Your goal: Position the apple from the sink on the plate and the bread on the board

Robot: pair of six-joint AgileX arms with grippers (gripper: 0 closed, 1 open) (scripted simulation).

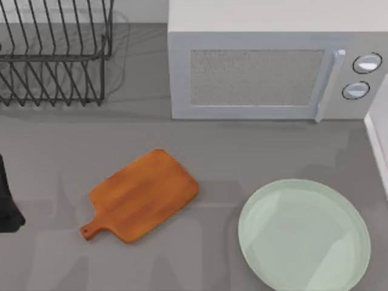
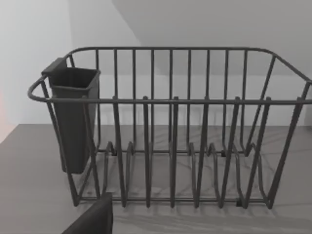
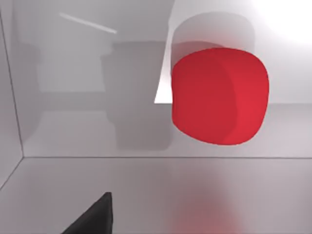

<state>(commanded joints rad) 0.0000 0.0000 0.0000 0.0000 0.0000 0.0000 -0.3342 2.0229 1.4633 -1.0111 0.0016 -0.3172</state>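
Note:
The apple [image 3: 219,95], red, smooth and rounded, looms large in the right wrist view against the pale inner walls of the sink [image 3: 73,126]. It casts a faint red reflection on the glossy surface below it. A dark part of my right gripper [image 3: 92,217] juts in apart from the apple. The orange-brown board [image 1: 142,195] lies empty at the table's centre-left, handle toward the front left. The pale green plate [image 1: 304,233] sits empty at the front right. The bread is out of view. My left arm [image 1: 7,203] is parked at the left edge, and my left gripper [image 2: 92,217] faces the rack.
A white microwave [image 1: 260,66] stands at the back centre-right. A dark wire dish rack [image 1: 54,54] with a cutlery cup [image 2: 73,117] fills the back left. A white edge [image 1: 379,139] runs along the table's right side.

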